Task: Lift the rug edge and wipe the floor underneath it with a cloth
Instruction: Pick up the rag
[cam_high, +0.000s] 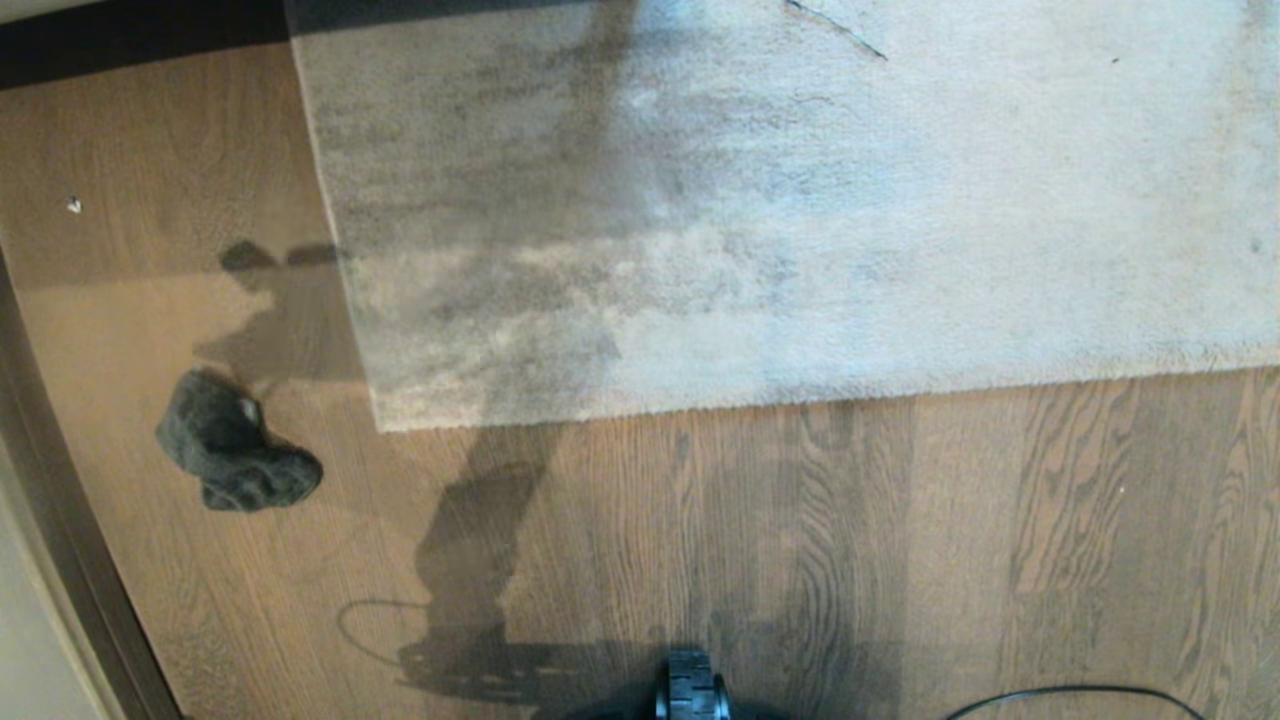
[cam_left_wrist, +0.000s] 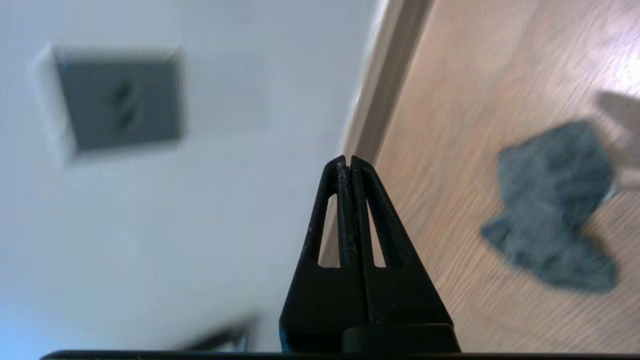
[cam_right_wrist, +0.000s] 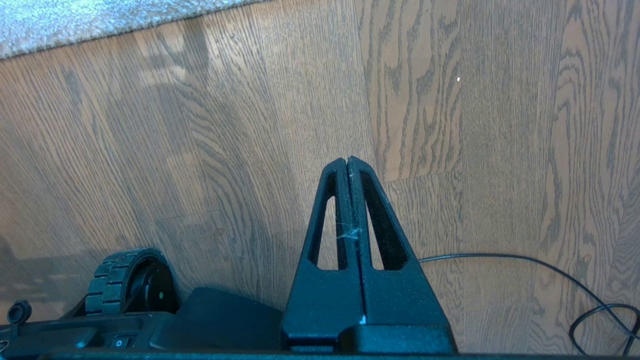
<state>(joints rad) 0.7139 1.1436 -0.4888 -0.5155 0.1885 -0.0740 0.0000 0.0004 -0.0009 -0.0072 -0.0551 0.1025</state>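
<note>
Head view: rug (cam_high: 800, 200) lies flat on the floor (cam_high: 800, 560), rug edge (cam_high: 800, 398) and square corner (cam_high: 385, 420) down, nothing lifted yet. Cloth (cam_high: 235, 445) sits crumpled on bare floor, beside the rug's left side and near that corner, not touching the rug. Likely left there so the left arm can reach it while the corner stays close. Neither arm is visible here, only arm shadows across floor and rug. Dark baseboard (cam_high: 70, 540) runs close past the cloth; robot wheel (cam_high: 690, 690) at the bottom edge, black cable (cam_high: 1080, 695) on the floor to its right.

Left wrist view: left hand (cam_left_wrist: 347, 159) has fingers pressed together, holding nothing. It points toward the wall (cam_left_wrist: 200, 200) and baseboard (cam_left_wrist: 385, 80), with the cloth (cam_left_wrist: 552, 210) off to one side on the floor (cam_left_wrist: 450, 100), well apart from the tips. Judgement: the hand needs to swing round and open before it can grasp the cloth; the baseboard nearby limits room. Grey wall plate (cam_left_wrist: 120, 100) is blurred.

Right wrist view: right hand (cam_right_wrist: 348, 160) is closed tight, empty, parked low over the floor (cam_right_wrist: 200, 150) by the robot base (cam_right_wrist: 150, 325) and wheel (cam_right_wrist: 125, 280). Rug edge (cam_right_wrist: 125, 25) is farther ahead. The cable (cam_right_wrist: 525, 260) loops close by, a possible snag.
</note>
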